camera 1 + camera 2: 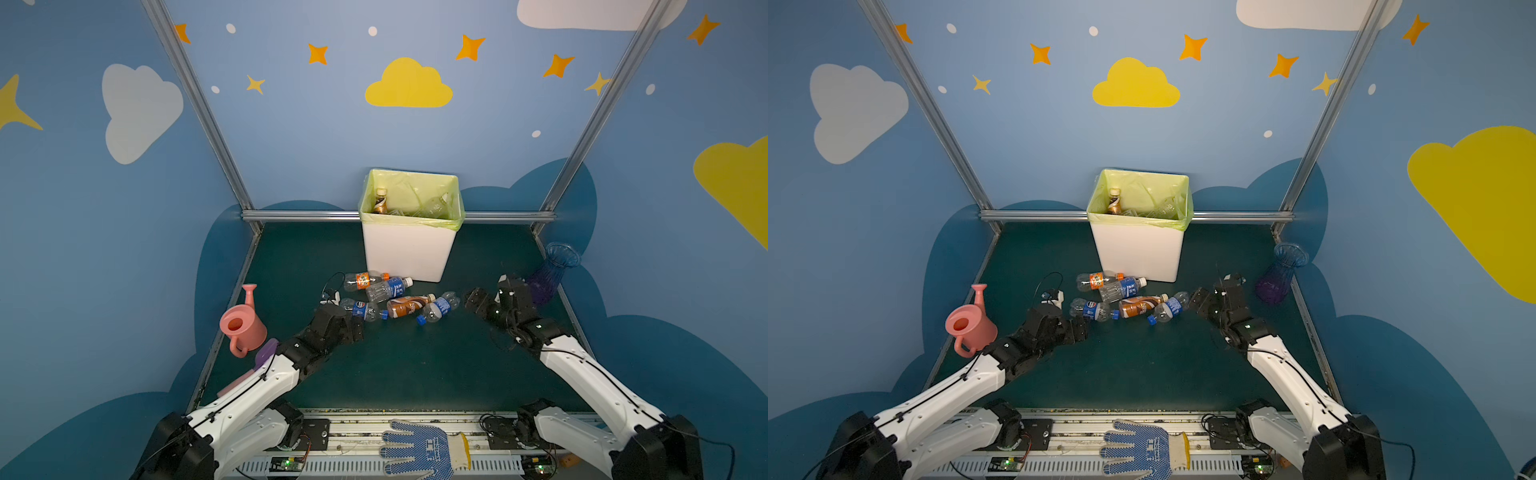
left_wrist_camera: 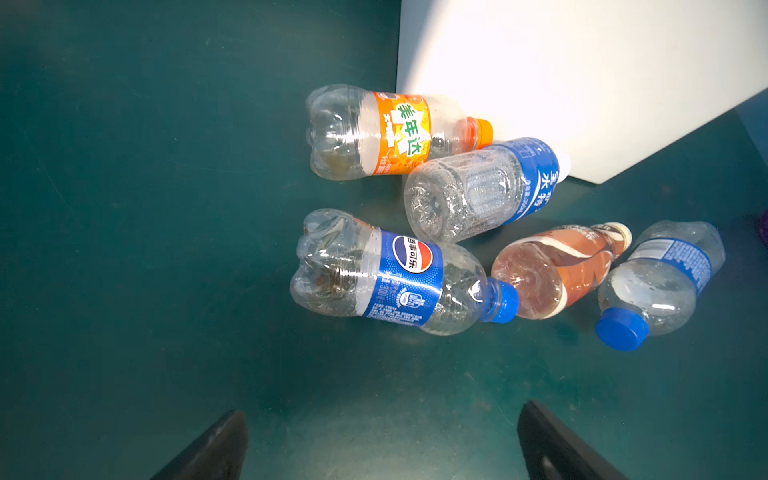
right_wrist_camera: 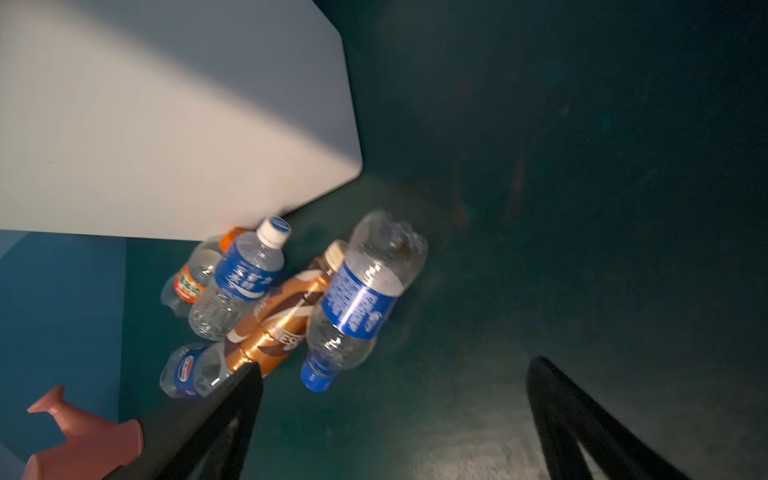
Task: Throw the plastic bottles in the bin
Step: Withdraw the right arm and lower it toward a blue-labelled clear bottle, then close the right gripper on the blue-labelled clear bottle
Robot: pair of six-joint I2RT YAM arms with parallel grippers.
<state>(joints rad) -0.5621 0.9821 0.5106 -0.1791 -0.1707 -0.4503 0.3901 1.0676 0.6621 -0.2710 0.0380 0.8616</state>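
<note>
Several plastic bottles lie on the green mat in front of the bin (image 1: 405, 249), white with a yellow-green bag over its rim. Among them are an orange-label bottle (image 2: 374, 133), a white-capped blue-label one (image 2: 478, 191), a Pepsi bottle (image 2: 395, 274), a brown bottle (image 2: 557, 270) and a blue-capped one (image 2: 660, 282). More bottles rest inside the bin (image 1: 380, 201). My left gripper (image 2: 383, 409) hangs open just short of the Pepsi bottle (image 1: 365, 309), holding nothing. To the right of the pile, my right gripper (image 3: 395, 365) is open and empty beside the blue-capped bottle (image 3: 357, 303).
A pink watering can (image 1: 243, 326) stands at the mat's left edge beside the left arm. A ribbed blue-purple vase (image 1: 550, 272) stands at the right edge behind the right arm. A blue-dotted glove (image 1: 419, 451) lies on the front rail. Metal frame posts border the mat.
</note>
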